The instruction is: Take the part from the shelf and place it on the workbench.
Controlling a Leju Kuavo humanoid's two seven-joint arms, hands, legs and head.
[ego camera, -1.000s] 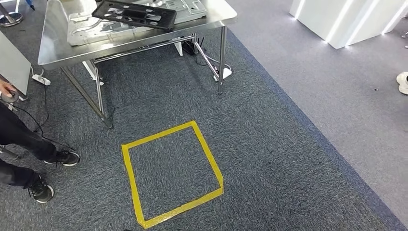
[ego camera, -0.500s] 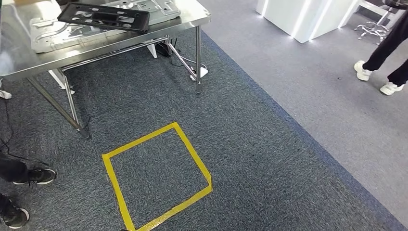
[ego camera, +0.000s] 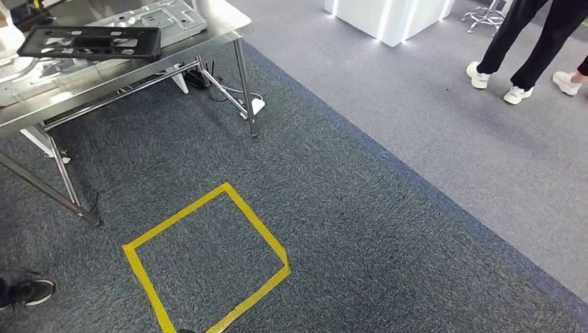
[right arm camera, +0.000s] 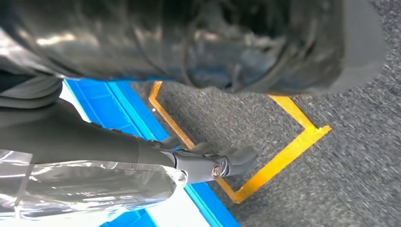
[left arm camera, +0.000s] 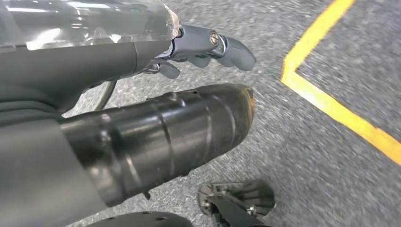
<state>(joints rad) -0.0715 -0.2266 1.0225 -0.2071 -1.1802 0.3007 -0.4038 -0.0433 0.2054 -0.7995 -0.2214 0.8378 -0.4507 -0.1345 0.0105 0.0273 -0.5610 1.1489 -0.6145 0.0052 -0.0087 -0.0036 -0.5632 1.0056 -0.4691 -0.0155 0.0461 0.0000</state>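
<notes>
Black rectangular plastic frame part [ego camera: 89, 42] lies on steel workbench [ego camera: 139, 66], well apart from both hands. Left hand [left arm camera: 208, 47] and right hand [right arm camera: 213, 161]: fingers loosely curled, holding nothing.

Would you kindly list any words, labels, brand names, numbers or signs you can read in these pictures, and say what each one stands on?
None: no readable text in any view.
The black frame and the metal panel on the steel workbench carry no legible label.
The yellow tape square on the carpet is a plain outline, without letters or numbers.
</notes>
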